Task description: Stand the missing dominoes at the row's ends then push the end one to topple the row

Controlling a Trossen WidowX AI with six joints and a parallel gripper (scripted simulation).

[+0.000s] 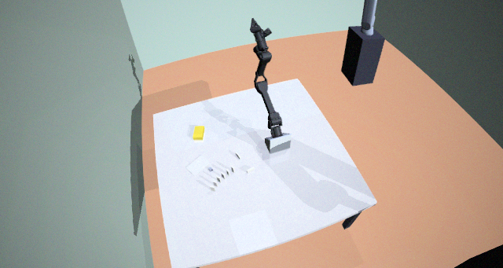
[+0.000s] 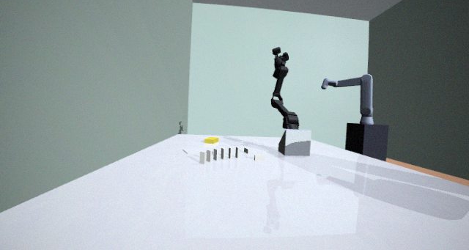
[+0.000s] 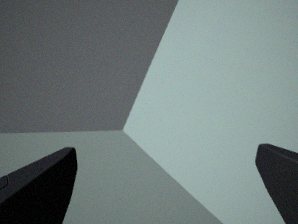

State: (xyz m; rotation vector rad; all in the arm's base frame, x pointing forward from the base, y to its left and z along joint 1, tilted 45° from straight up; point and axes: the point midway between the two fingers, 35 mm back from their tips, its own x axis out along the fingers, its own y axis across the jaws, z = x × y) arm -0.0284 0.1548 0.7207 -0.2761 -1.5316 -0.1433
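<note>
Several thin dominoes stand upright in an evenly spaced row; the near end domino (image 1: 214,189) (image 2: 202,157) is pale, and the far end domino (image 1: 232,170) (image 2: 237,152) shows a dark face. Two dominoes are off the row, both lower than the standing ones: a dark-faced domino (image 1: 237,156) (image 2: 246,150) lies beyond the far end, and a white domino (image 1: 250,170) (image 2: 259,157) lies on the arm-base side. My gripper (image 1: 253,21) (image 2: 276,50) (image 3: 169,156) is raised high above the table, far from the dominoes. Its fingers are wide open with nothing between them.
A yellow block (image 1: 199,133) (image 2: 211,140) lies on the white table (image 1: 189,229) (image 2: 110,191) behind the row. A small blue-grey piece (image 1: 211,169) lies close beside the row. My arm's base stands on a grey block (image 1: 278,143) (image 2: 297,144). Another arm (image 1: 369,10) (image 2: 366,96) stands off the table.
</note>
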